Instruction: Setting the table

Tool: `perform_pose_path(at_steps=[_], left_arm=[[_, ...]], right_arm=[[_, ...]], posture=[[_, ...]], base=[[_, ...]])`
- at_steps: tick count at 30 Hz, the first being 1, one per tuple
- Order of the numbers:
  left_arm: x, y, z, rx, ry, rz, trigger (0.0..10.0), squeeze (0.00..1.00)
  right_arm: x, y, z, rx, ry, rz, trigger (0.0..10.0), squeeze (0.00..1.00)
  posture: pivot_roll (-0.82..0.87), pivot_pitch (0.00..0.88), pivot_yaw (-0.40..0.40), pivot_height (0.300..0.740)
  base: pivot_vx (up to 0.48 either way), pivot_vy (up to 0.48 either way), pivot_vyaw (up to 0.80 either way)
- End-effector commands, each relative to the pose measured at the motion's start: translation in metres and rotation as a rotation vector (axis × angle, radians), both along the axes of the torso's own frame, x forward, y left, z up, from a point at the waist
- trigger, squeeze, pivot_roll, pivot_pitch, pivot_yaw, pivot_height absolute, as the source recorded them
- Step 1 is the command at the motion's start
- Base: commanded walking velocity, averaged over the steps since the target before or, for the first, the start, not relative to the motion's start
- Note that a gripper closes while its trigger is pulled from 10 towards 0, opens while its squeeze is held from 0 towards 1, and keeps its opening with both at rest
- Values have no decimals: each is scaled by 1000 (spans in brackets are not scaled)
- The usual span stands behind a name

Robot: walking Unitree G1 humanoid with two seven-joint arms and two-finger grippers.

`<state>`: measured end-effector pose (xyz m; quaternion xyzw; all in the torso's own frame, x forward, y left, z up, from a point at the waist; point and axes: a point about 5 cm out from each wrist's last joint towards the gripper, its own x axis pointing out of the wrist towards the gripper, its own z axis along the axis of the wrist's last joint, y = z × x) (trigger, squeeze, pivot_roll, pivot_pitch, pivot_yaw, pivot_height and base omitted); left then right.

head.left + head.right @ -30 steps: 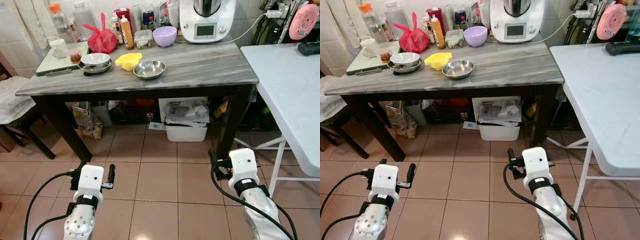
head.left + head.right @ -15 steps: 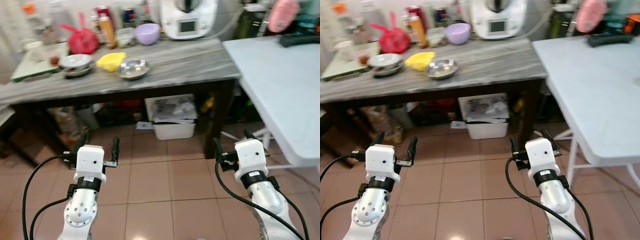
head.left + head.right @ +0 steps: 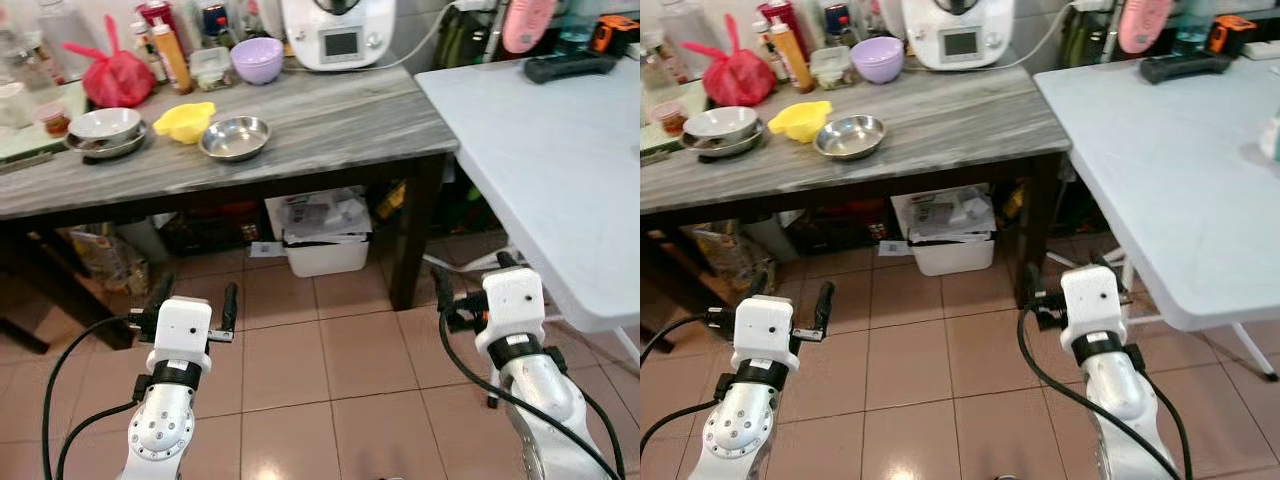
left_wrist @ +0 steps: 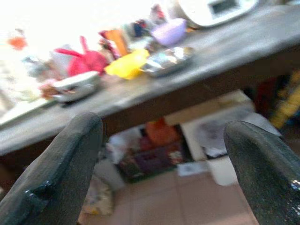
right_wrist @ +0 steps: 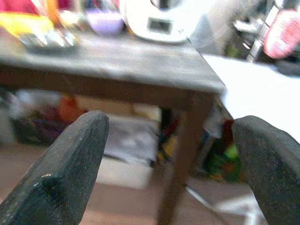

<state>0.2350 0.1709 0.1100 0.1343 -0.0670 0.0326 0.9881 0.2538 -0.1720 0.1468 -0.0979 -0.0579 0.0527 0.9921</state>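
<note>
While both spread, empty grippers [image 3: 195,296] [image 3: 1076,283] hang low, steel bowl [image 3: 234,138] beside yellow dish [image 3: 184,120] on grey table [image 3: 330,110].

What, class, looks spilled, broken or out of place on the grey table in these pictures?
Nothing stands out. On the grey table the steel bowl, yellow dish, stacked bowls and purple bowl all sit upright, with no spill or damage visible. The left gripper and right gripper hang open above the floor.

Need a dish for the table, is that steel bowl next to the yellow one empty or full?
Empty. The steel bowl sits upright on the grey table, and its bare shiny inside shows.
</note>
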Motion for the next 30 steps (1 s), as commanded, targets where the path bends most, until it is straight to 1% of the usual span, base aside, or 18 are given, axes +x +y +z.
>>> perform_pose_path(at_steps=[1,6,12,19,30], left_arm=[[1,6,5,-2,-12,25,10000,0],[3,4,2,4,3,22,10000,0],[2,1,-2,0,25,18,10000,0],[2,1,-2,-2,30,14,10000,0],[9,0,6,-14,14,7,10000,0]], right_arm=[[-1,4,7,16,-16,28,10000,0],[-1,2,0,30,17,18,10000,0],[0,3,1,32,30,23,10000,0],[0,4,2,26,27,25,10000,0],[0,5,3,2,20,22,10000,0]], posture=[[-131,60,117,740],[-132,57,112,740],[-128,59,110,740],[-129,65,112,740],[-126,68,117,740]], base=[[0,0,0],[0,0,0],[0,-271,0],[0,-343,0],[0,-402,0]])
